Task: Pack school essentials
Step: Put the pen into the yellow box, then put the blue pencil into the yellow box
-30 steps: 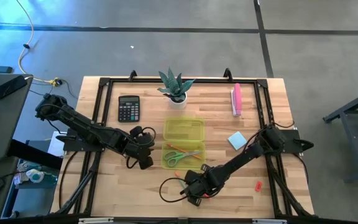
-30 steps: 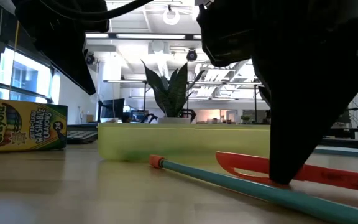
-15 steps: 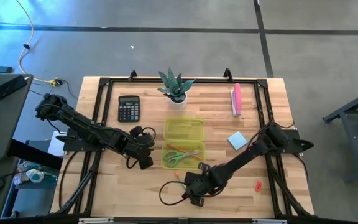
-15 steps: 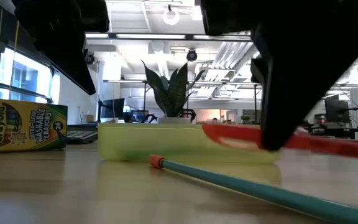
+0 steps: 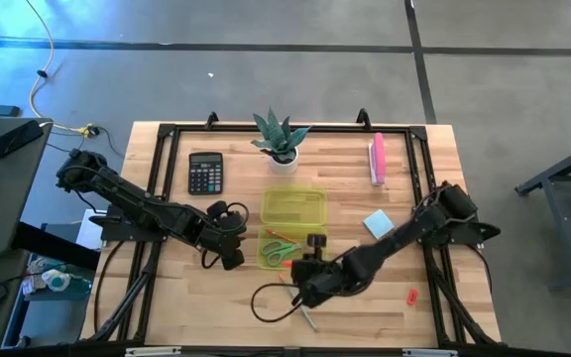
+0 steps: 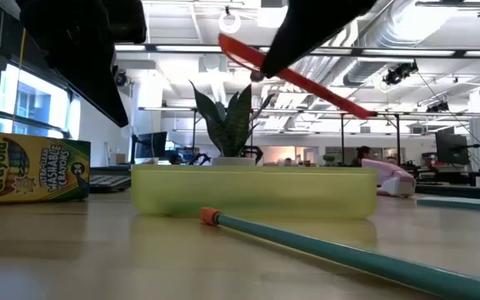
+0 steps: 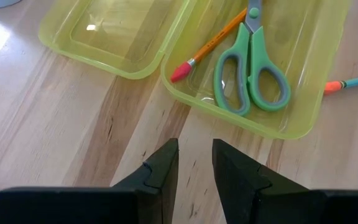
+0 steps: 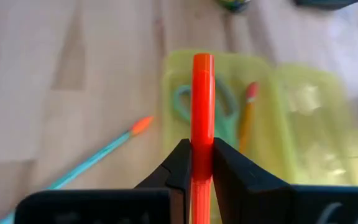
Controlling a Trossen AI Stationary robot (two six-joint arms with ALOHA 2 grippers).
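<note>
Right hand is clamped on the orange pen, held up off the desk by the yellow case. Left hand sits slightly apart, empty. Scissors half hidden in the high view.

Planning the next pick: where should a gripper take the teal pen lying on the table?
Grip the teal pen mid-shaft from straight above, fingers across its width. It lies flat on the bare wooden table, clear of the yellow case, so the middle is free.

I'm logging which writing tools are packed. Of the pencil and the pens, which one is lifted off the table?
The orange pen, clamped in the right gripper above the table. The teal pen lies on the wood; the pencil sits in the yellow case.
</note>
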